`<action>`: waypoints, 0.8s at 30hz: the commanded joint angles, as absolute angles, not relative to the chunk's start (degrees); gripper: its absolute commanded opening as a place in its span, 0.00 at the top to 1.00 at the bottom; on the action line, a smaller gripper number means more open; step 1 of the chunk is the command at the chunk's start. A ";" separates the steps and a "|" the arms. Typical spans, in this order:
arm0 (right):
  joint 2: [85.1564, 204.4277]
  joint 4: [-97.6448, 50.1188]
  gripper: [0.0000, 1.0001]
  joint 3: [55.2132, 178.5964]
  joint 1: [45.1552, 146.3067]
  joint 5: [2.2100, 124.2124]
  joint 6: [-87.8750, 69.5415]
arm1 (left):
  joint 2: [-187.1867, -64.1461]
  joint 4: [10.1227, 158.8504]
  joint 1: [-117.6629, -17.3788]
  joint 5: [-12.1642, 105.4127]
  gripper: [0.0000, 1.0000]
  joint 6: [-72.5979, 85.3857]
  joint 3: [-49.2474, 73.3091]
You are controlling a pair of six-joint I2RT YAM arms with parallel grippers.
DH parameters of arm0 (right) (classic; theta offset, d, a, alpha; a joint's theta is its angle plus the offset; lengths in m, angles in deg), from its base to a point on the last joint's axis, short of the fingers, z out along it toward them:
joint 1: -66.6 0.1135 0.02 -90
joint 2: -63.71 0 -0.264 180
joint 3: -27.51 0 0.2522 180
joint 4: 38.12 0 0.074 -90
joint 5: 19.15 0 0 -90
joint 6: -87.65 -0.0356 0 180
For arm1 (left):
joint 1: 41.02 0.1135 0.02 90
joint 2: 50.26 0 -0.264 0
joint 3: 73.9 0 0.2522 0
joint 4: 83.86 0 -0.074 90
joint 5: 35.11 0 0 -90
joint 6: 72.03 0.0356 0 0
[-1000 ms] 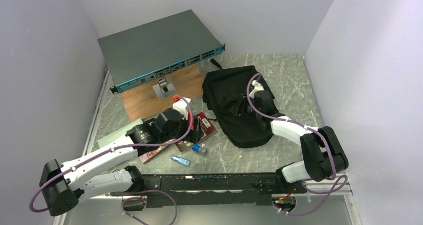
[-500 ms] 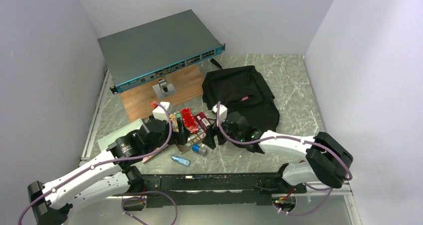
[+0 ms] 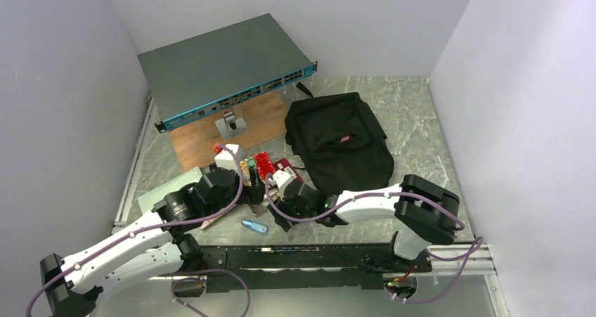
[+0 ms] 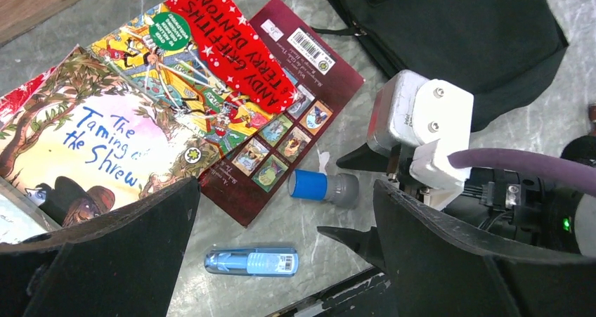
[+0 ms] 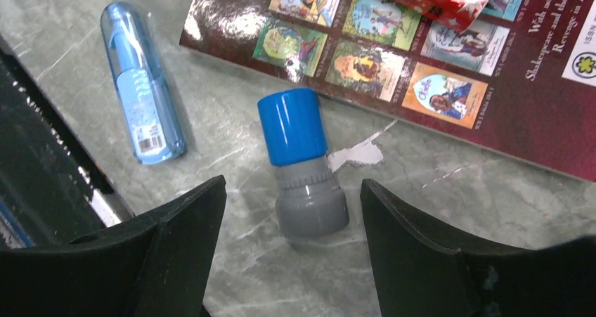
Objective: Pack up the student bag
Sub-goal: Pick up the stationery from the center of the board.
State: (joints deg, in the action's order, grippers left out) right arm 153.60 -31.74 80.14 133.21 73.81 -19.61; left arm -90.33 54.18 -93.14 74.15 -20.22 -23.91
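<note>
On the bench (image 3: 415, 113), in the overhead view, the student bag (image 3: 341, 145) lies flat at the back right, apart from both grippers; whether its zip is open cannot be told. The books (image 3: 261, 168) and a blue tube (image 3: 254, 226) lie outside it, to its left. The left gripper (image 3: 247, 189) hangs over the books, and the right gripper (image 3: 280, 217) reaches down just beside them

In the left wrist view, the left jaws stand wide and released, holding nothing. Below them lie the overlapping books, a glue stick (image 4: 323, 188) just off the maroon cover's edge, and the blue tube nearer the bench's front

In the right wrist view, the right jaws are spread either side of the glue stick, apart from it, grasping nothing

Judging by this, the packing looks far from finished: every loose item in sight lies outside the bag. The glue stick seems the piece in hand, with the books and tube left after it
</note>
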 commanded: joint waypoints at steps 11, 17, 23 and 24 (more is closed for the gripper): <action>151.58 -31.02 0.77 80.76 134.90 80.42 -20.38 | -93.68 57.30 -93.27 74.38 0.01 -19.93 -24.35; 143.76 -26.38 1.00 82.63 132.41 82.42 -21.00 | -99.08 57.70 -93.22 74.69 0.01 -18.50 -21.50; 131.24 -20.12 1.00 81.12 115.55 78.44 -27.65 | -102.10 61.93 -91.55 71.35 0.01 -18.68 -21.55; 128.94 -18.41 1.00 81.15 112.04 77.73 -28.34 | -103.05 62.94 -91.49 70.19 0.01 -18.51 -21.00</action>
